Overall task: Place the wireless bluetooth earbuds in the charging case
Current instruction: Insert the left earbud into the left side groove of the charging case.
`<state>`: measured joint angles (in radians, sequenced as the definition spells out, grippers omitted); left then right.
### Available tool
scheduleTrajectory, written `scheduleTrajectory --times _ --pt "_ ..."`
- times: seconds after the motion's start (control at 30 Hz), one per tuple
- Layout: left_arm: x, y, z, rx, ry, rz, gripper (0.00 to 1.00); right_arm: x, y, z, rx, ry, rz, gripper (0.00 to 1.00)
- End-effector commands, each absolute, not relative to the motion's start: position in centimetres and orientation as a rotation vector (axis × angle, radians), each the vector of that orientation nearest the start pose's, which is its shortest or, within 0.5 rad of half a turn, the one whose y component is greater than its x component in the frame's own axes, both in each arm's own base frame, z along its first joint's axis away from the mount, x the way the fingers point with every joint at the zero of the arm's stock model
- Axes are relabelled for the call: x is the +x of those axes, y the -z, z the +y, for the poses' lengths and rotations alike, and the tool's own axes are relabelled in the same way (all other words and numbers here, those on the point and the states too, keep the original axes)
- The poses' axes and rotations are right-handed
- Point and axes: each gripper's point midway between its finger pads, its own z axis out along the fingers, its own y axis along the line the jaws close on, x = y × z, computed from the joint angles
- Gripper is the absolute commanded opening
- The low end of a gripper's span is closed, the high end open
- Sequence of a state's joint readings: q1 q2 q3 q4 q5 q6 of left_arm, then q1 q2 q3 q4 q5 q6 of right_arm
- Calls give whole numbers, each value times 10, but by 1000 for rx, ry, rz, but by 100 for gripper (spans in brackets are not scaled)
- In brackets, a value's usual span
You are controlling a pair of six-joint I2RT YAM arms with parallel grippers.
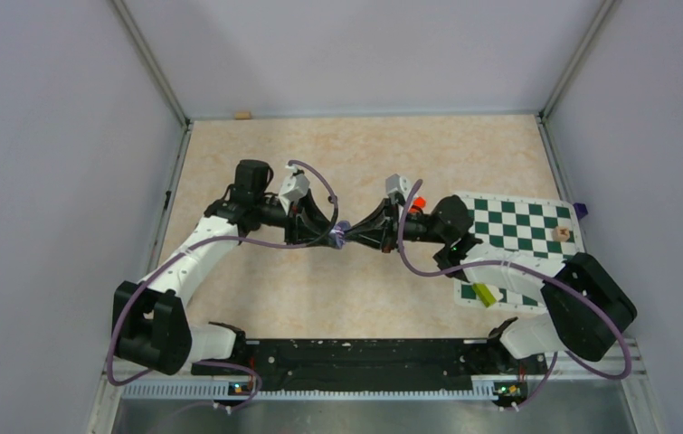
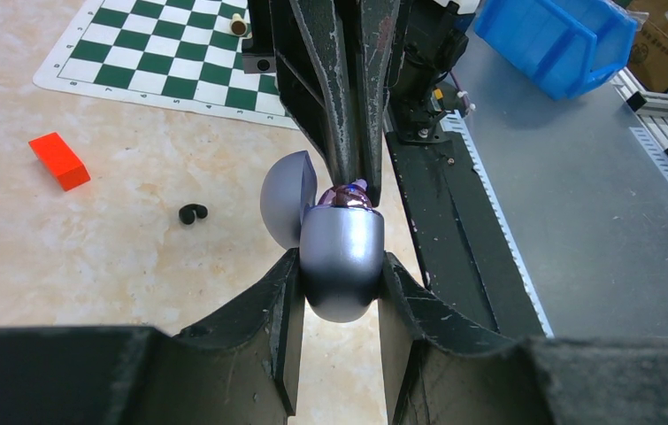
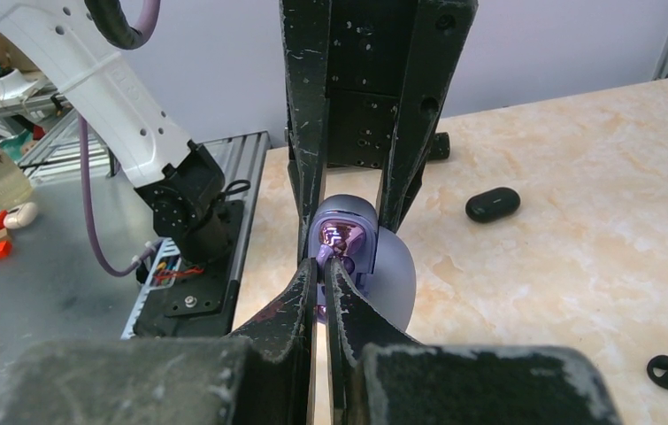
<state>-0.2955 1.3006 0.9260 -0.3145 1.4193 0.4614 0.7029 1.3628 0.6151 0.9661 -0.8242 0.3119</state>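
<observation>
Lilac charging case (lid open) is being clamped by the left gripper; the right gripper, reaching level from opposite, is pinching a lilac earbud.

You find no legible text, label, brand, number or sign in any of the three views.
</observation>
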Motion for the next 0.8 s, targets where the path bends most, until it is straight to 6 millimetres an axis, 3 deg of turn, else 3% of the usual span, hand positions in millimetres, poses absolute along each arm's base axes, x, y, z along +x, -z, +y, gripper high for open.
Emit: scheduleTrajectory --times 0.0,0.17,0.4,0.77 --pt "202 -237 -242 1336 1439 1310 0 192 -252 351 -1010 -1374 1186 2" --pt "202 -237 -242 1336 1436 1310 0 195 -253 351 -1005 -1353 1188 5" --pt "201 -238 -242 1338 1432 1307 0 194 -259 350 -1027 -1332 1169 18" --pt "202 -237 -242 1337 1426 1310 0 189 -274 345 -1086 -1326 1120 27"
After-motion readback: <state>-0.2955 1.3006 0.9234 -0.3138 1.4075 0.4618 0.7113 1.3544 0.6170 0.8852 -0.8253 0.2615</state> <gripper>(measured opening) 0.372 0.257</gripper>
